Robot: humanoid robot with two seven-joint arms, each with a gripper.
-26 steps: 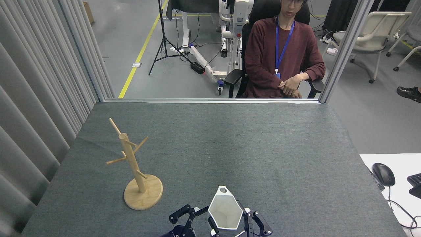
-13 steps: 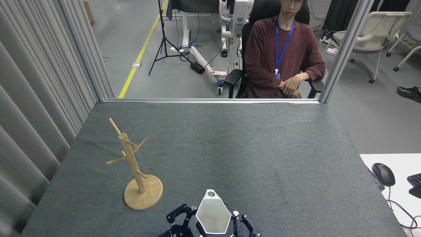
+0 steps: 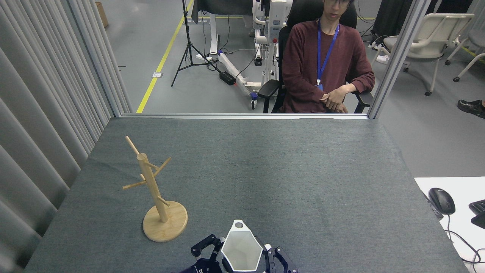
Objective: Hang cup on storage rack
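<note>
The white faceted cup [image 3: 241, 251] is at the bottom centre of the head view, mouth up toward me, its rim tab with the round hole [image 3: 238, 225] pointing away from me. My right gripper holds the cup from the right, while my left gripper [image 3: 244, 258] closes in from the left. The bamboo storage rack [image 3: 151, 185] stands upright on its round disc base [image 3: 165, 226], left of the cup and apart from it, all its pegs bare. My right gripper is in view.
A person sits in a chair [image 3: 322, 64] beyond the table's far edge. A pleated grey curtain [image 3: 41, 113] runs along the left side. To the right lies a white desk [image 3: 454, 220] with a black mouse [image 3: 441, 200]. Grey felt covers the table [image 3: 284, 174].
My right gripper has carried the cup leftward and toward the near edge, closer to the rack's base. The rack and the person have not moved.
</note>
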